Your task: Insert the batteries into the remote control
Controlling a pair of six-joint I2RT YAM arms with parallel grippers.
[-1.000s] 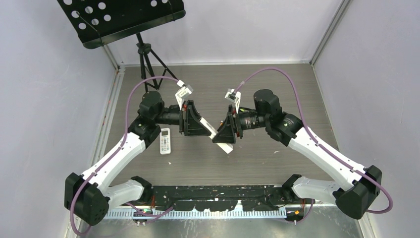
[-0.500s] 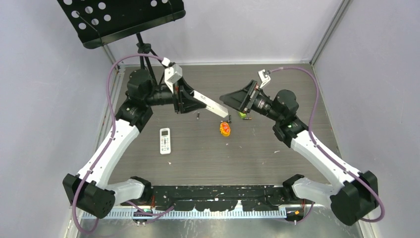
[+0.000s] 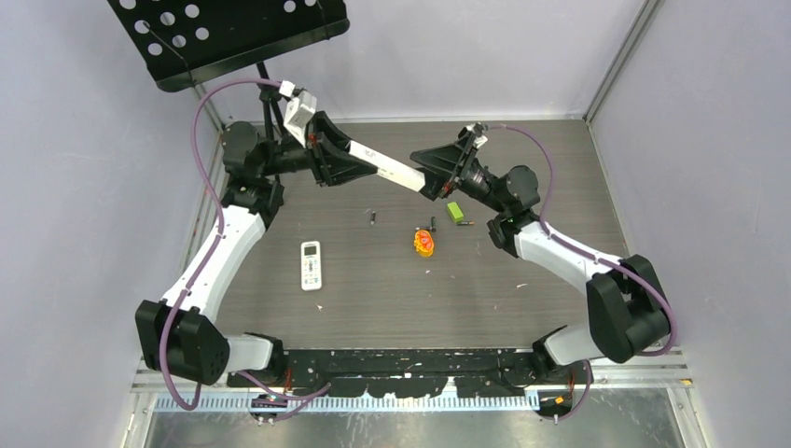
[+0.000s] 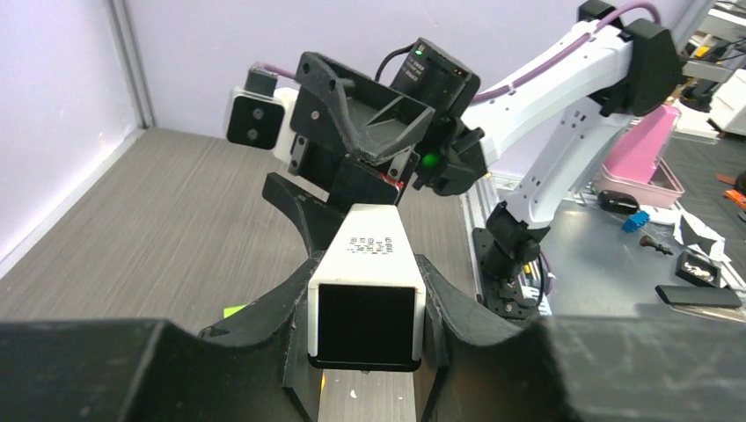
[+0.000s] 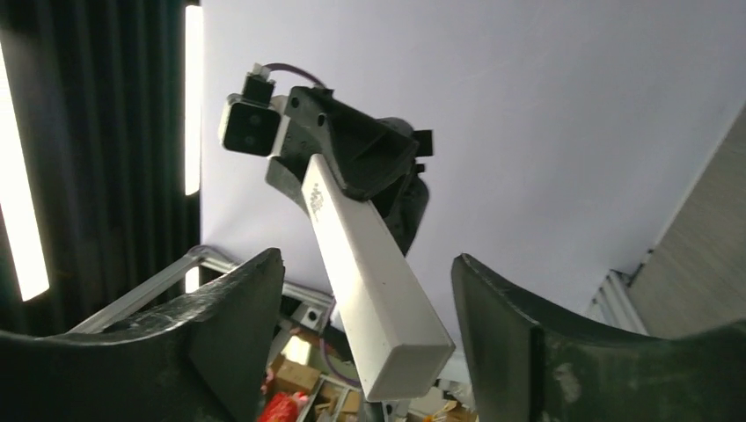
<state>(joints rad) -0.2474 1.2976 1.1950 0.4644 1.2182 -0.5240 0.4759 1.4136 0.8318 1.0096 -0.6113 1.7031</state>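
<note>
Over the far edge of the table [image 3: 373, 308], the left gripper [image 3: 359, 161] is clamped on one end of a long white box [image 3: 392, 169], holding it aloft. The right gripper [image 3: 432, 174] has its jaws spread either side of the free end, seemingly not touching. It should close squarely there, so the case doesn't twist. The batteries [image 3: 373, 217] lie loose near the table's middle.
</note>
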